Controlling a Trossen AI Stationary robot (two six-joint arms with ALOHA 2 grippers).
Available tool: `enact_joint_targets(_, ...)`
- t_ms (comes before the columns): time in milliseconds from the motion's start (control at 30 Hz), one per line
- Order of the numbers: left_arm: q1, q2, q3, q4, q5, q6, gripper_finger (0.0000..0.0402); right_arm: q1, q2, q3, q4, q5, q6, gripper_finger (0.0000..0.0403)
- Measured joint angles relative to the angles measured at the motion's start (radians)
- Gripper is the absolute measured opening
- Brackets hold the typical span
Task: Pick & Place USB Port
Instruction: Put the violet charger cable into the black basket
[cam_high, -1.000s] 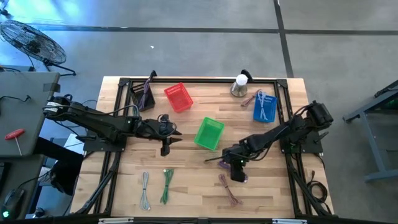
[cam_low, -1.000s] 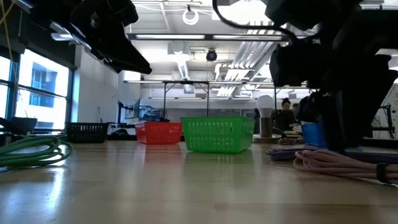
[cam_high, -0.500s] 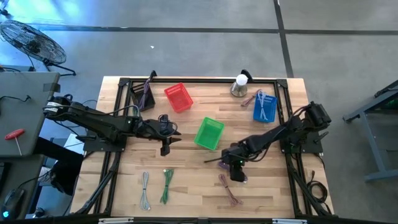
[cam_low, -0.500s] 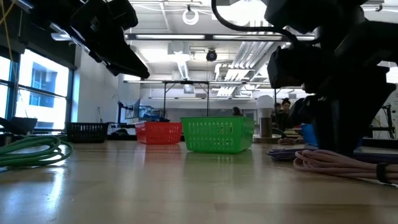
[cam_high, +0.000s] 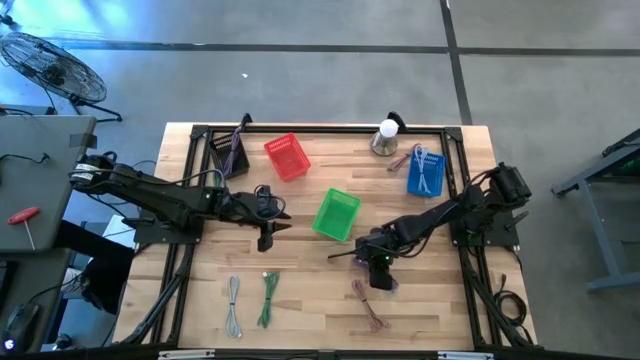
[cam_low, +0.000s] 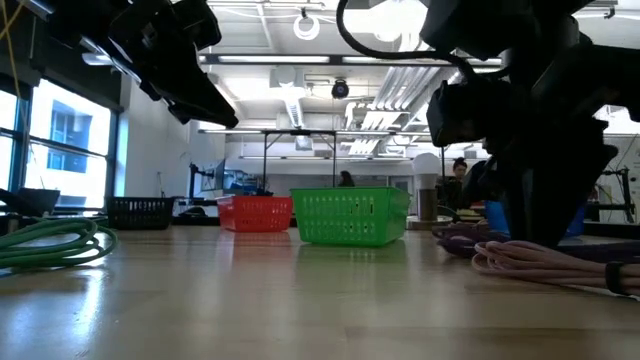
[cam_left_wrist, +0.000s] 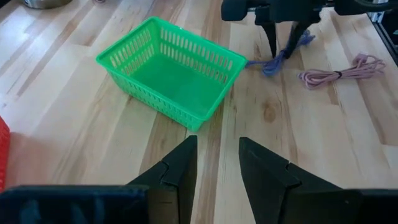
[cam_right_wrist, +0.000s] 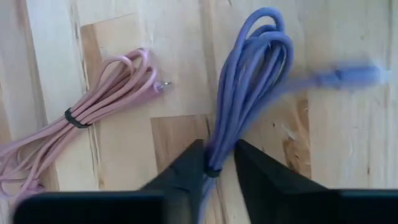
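Right gripper (cam_right_wrist: 211, 163) down on the counter (cam_high: 300, 300) beside the green basket (cam_high: 337, 214), fingers (cam_right_wrist: 181, 171) closed round the coiled purple USB cable (cam_right_wrist: 245, 93), which lies on the wood just beside a pink cable (cam_right_wrist: 93, 99). Left gripper (cam_left_wrist: 214, 168) hovers over bare counter short of the basket, fingers (cam_left_wrist: 177, 171) a little apart, holding nothing

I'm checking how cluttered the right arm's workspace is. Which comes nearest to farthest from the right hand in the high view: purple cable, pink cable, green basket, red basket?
From the right hand:
1. Purple cable, in the hand's fingers.
2. Pink cable, just toward the table's front edge.
3. Green basket, mid-table, toward the left arm.
4. Red basket, far back-left.
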Motion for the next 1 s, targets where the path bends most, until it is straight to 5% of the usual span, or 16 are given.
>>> enact_joint_targets(100,-0.002,0.000,0.000,-0.001,0.000,-0.004,0.0115,-0.014,0.001,0.000,-0.029,-0.001,0.003,0.0015)
enact_joint_targets(500,-0.048,0.000,0.000,0.025,-0.002,-0.018,0.0115,-0.013,-0.002,0.029,-0.069,0.059,-0.012,0.0005)
enact_joint_targets(800,-0.053,0.001,0.000,0.170,0.004,0.042,0.0115,-0.014,-0.075,0.216,-0.319,0.221,-0.103,0.0002)
enact_joint_targets(1000,-0.052,0.001,0.000,0.313,0.016,0.098,0.0115,-0.008,-0.124,0.339,-0.331,0.342,-0.237,0.0001)
